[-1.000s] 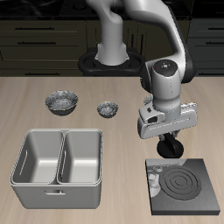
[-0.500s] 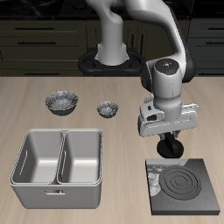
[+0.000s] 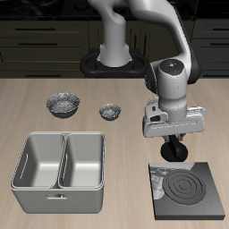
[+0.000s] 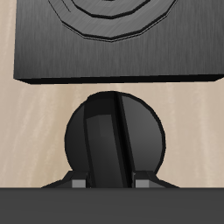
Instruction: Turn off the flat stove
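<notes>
Nearest the camera, at the lower right of the exterior frame, the flat stove lies by the table's front edge. Its burner rings look dark grey with no red glow. That suggests the heat may already be off, though a pale patch on the slab beside the rings is hard to read. At the lower left of the frame, level with the stove and well apart from it, sits a metal tray with two basins. Just behind the stove's back edge the gripper hangs low, and the black knob shows below it in that view. The wrist view shows the round black knob just beside the slab's edge, its raised ridge running between the two fingertips. The jaws stand apart on either side of that ridge, but it cannot be told whether the pads press on it or only flank it. By this reading the approach is done. What may be left is the turn itself, or only letting go and lifting clear. The table is pale wood. Farther back, toward the upper left, rest two small bowls, then the robot's base at top centre. Dark cabinets fill the room behind.
</notes>
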Motion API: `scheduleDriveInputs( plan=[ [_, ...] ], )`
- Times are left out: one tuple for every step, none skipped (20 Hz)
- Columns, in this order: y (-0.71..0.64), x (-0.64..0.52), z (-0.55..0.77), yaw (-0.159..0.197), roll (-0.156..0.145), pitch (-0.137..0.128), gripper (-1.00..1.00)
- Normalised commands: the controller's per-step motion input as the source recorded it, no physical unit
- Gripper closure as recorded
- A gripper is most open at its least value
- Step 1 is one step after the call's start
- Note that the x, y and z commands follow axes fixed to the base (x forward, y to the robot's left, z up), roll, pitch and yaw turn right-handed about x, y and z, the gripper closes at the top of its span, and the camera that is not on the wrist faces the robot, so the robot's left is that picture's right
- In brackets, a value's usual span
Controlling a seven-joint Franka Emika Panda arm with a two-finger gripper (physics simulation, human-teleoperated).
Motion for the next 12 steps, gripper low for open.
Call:
scheduleDriveInputs(
  plan=[
    [0.01, 0.04, 0.05, -0.042, 0.020, -0.007, 1.00],
    [0.08, 0.03, 0.08, -0.085, 0.030, -0.002, 1.00],
    [0.14, -0.01, 0.14, -0.132, 0.027, -0.011, 1.00],
    [0.13, 0.02, 0.02, -0.022, 0.036, -0.008, 1.00],
    [0.07, 0.00, 0.04, -0.009, 0.004, -0.006, 1.00],
    [0.10, 0.06, 0.08, -0.056, 0.020, -0.024, 1.00],
    [0.10, 0.03, 0.07, -0.031, 0.023, -0.015, 1.00],
    [0.08, 0.04, 0.08, -0.049, 0.029, -0.002, 1.00],
    [0.10, -0.05, 0.18, -0.141, 0.017, -0.014, 1.00],
    [0.09, 0.07, 0.10, -0.014, 0.038, -0.022, 1.00],
    [0.03, 0.01, 0.12, -0.071, -0.001, -0.020, 1.00],
    [0.05, 0.01, 0.10, -0.057, 0.008, -0.009, 1.00]
  ],
)
